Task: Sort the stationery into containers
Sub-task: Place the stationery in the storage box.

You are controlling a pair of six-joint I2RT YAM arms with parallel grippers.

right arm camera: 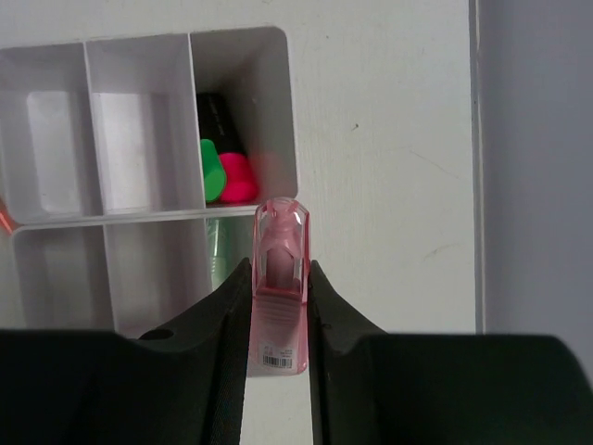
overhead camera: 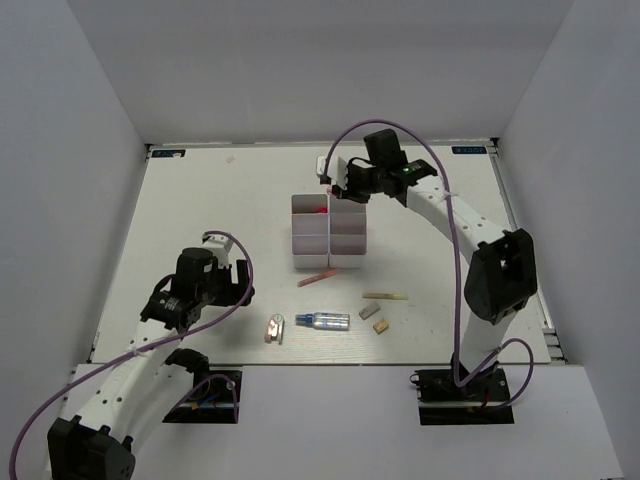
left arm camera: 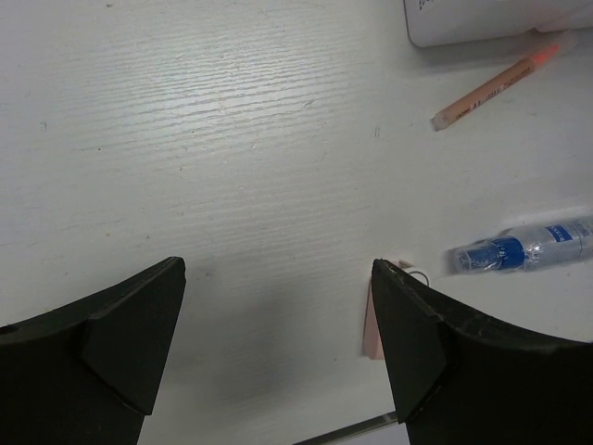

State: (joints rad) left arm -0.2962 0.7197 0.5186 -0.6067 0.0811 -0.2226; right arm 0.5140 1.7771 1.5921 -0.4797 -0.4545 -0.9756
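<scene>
Pink capsule (right arm camera: 280,297) is clamped in the right gripper (right arm camera: 280,274) above the containers (right arm camera: 289,111), where two markers (right arm camera: 222,174) are already stored. Unsorted, a pink stick (left arm camera: 496,85), tube (left arm camera: 533,246) and erasers (overhead camera: 380,326) are left near the wide-open left gripper (left arm camera: 278,320).

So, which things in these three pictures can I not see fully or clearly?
Right wrist view: the right gripper covers the pink capsule's sides.
Left wrist view: the picture edge cuts off the silver-blue tube; the left gripper's finger hides part of the pink-and-silver object.
Top view: the containers' contents are too small.
</scene>
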